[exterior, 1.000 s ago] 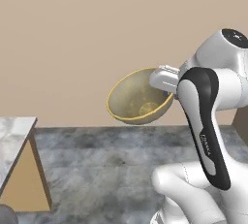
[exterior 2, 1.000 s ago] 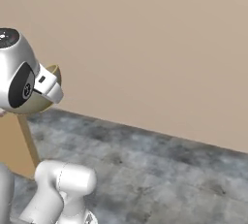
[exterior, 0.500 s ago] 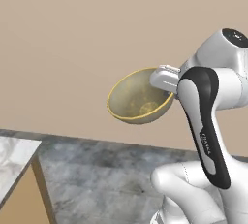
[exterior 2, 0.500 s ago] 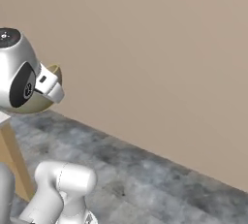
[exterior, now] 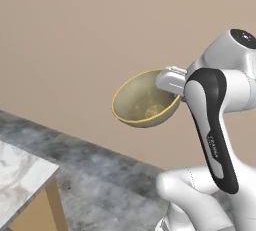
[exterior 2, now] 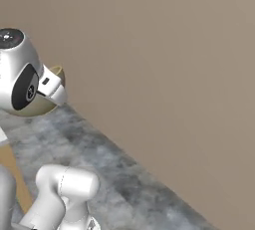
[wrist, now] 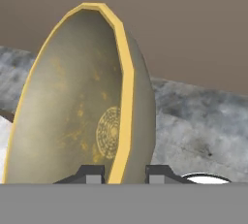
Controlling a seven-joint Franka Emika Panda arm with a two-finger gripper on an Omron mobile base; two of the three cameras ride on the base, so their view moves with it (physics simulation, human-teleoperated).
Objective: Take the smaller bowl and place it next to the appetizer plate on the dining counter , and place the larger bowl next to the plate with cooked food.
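The larger bowl (exterior: 142, 102), deep olive-tan with a yellow rim and a speckled inside, hangs in the air in front of the tan wall. My gripper (exterior: 164, 80) is shut on its rim at the right side. In the hand view the bowl (wrist: 72, 111) stands on edge, and my gripper (wrist: 125, 173) pinches the yellow rim with one fingertip inside and one outside. A sliver of the bowl (exterior 2: 36, 107) shows behind my white arm in the right base view. The smaller bowl, the appetizer plate and the plate with cooked food are out of view.
A corner of a marble top (exterior: 20, 175) on a tan wooden side sits at the lower left; I cannot tell which counter it is. Mottled grey floor (exterior: 100, 170) runs along the plain tan wall (exterior 2: 164, 50).
The whole picture has shifted, so the base has moved: the marble corner slid right and down in the left base view. The bowl stays in my gripper the same way.
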